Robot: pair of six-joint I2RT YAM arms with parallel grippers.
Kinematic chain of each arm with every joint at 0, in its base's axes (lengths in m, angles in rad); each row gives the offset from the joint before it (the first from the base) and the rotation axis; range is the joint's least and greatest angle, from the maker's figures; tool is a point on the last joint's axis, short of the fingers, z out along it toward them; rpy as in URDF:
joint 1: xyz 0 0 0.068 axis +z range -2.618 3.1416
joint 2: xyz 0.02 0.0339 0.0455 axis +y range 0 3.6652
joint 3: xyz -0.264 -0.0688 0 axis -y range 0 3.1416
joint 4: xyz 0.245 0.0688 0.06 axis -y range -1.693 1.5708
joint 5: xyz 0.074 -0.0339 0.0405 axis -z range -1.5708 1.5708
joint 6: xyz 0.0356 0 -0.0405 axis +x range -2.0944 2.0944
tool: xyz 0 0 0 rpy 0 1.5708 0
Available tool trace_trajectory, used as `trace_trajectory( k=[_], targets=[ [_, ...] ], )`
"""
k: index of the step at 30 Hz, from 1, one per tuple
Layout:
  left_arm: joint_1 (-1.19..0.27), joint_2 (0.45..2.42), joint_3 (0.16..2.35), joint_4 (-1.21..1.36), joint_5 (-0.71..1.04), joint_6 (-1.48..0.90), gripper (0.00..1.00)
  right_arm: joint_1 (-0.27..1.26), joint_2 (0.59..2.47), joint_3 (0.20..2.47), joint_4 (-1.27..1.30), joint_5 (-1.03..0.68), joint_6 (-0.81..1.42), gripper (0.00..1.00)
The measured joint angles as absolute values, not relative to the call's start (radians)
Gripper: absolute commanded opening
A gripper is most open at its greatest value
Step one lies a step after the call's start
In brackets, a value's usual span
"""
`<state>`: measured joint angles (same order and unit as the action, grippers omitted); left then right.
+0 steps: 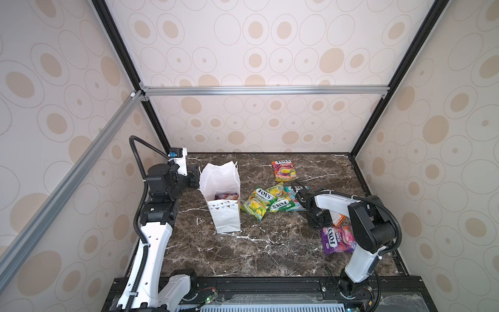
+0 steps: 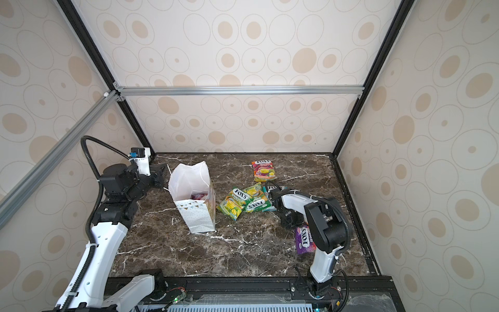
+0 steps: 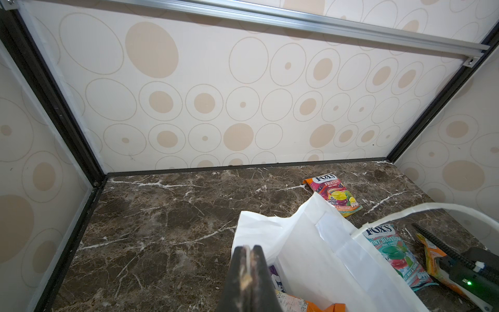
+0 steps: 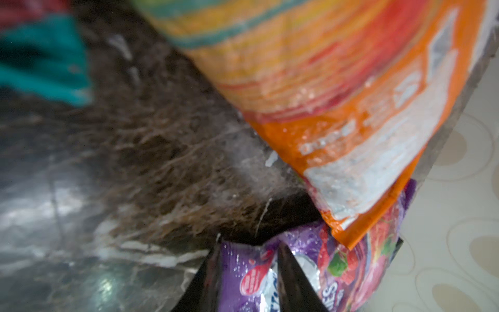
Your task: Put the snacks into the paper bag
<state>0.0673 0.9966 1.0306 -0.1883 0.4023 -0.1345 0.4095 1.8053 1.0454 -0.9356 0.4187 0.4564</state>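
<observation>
The white paper bag (image 1: 224, 216) (image 2: 198, 218) stands open at the left, with snacks (image 1: 225, 196) inside. My left gripper (image 1: 195, 176) (image 3: 249, 250) is at its left rim, shut on a pale strip that looks like the cord handle. At the back lies an orange-pink pouch (image 1: 285, 170) (image 3: 334, 193). Yellow-green pouches (image 1: 258, 202) and a teal one (image 3: 394, 251) lie mid-table. My right gripper (image 1: 322, 223) (image 4: 251, 270) is low at the right, its fingers closing on a crumpled corner of the purple pouch (image 1: 337, 239) (image 4: 243, 283). An orange pouch (image 4: 337, 94) overlaps that one.
The dark marble tabletop (image 1: 256, 256) is boxed in by patterned walls (image 1: 270, 127) and black frame posts. The right wall and table edge (image 1: 378, 229) lie close beside the purple pouch. The right arm's forearm (image 1: 334, 202) covers part of the teal and orange pouches.
</observation>
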Motion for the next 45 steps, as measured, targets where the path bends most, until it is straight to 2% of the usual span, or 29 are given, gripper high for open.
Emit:
trace_trajectory(
  k=[5,14,26,45],
  targets=[
    [0.067,0.997,1.031,-0.188,0.402,-0.134,0.00,0.403,1.814,1.043,-0.926,0.413,0.454,0.00],
    [0.067,0.997,1.031,-0.188,0.403,-0.134,0.00,0.399,1.792,1.038,-0.911,0.377,0.454,0.00],
    [0.067,0.997,1.031,-0.188,0.402,-0.134,0.00,0.399,1.565,1.003,-0.843,0.186,0.425,0.00],
    [0.067,0.997,1.031,-0.188,0.402,-0.134,0.00,0.405,1.406,0.983,-0.799,0.004,0.395,0.00]
  ],
)
